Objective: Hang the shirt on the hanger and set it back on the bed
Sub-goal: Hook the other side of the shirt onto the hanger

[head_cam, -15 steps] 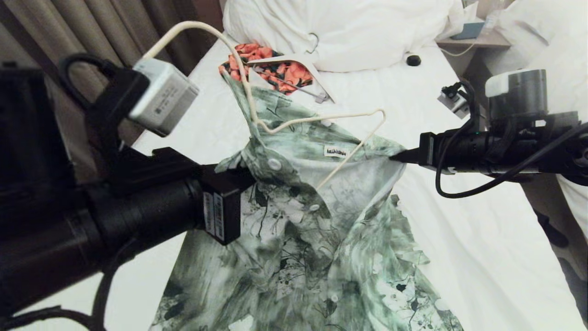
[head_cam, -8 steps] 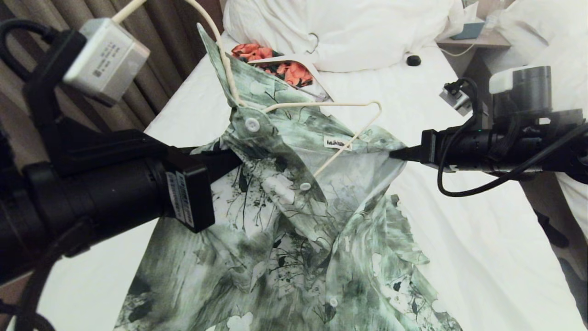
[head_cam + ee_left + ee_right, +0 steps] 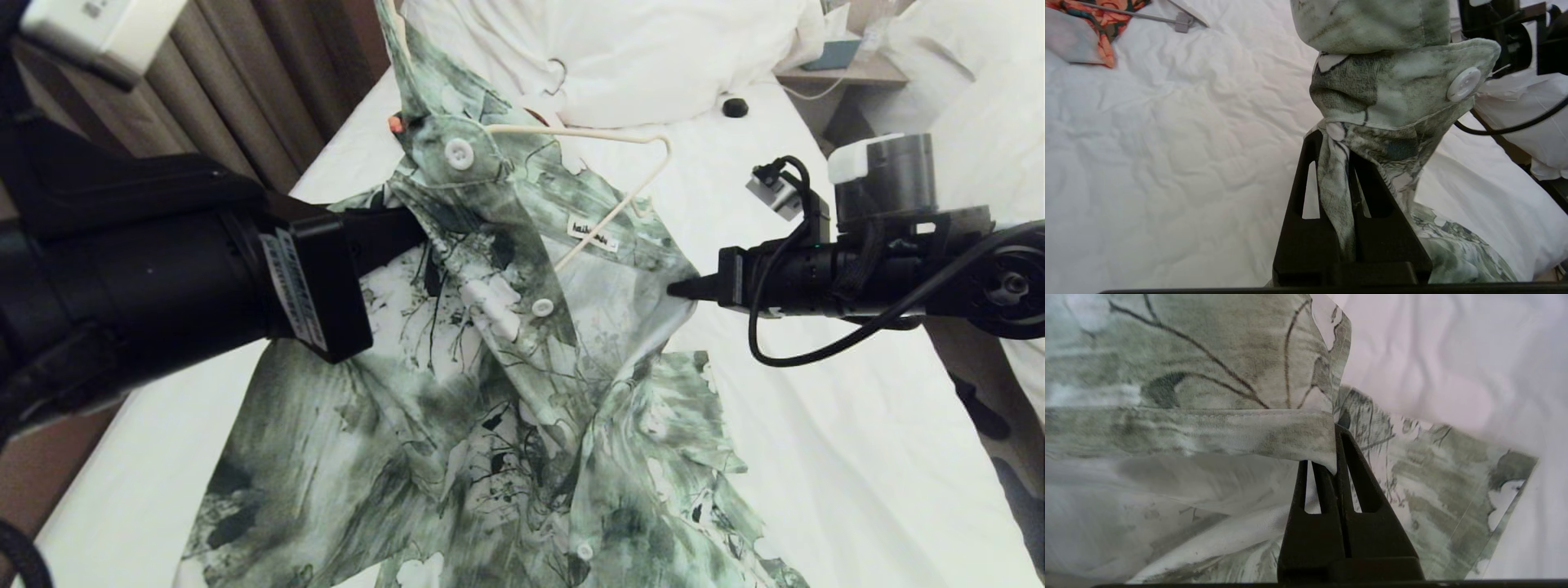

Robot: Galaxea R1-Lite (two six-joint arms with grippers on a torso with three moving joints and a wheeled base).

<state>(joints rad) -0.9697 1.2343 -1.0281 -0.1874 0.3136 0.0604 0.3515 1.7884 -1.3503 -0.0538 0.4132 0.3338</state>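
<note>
Left gripper [image 3: 1337, 134]: clamped on the shirt [image 3: 490, 392] collar, left side.
Right gripper [image 3: 673, 288]: pinched shut on the right shoulder hem.
Shirt: held up over the bed [image 3: 857, 457] (lower part draped).
Hanger [image 3: 629, 175]: lodged inside the collar.

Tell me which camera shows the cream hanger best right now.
The head view: the hanger shows its top bar, corner and one slanted arm inside the shirt's open collar. Neither wrist view shows it; each sees only shirt fabric clamped in its own pincer.
</note>
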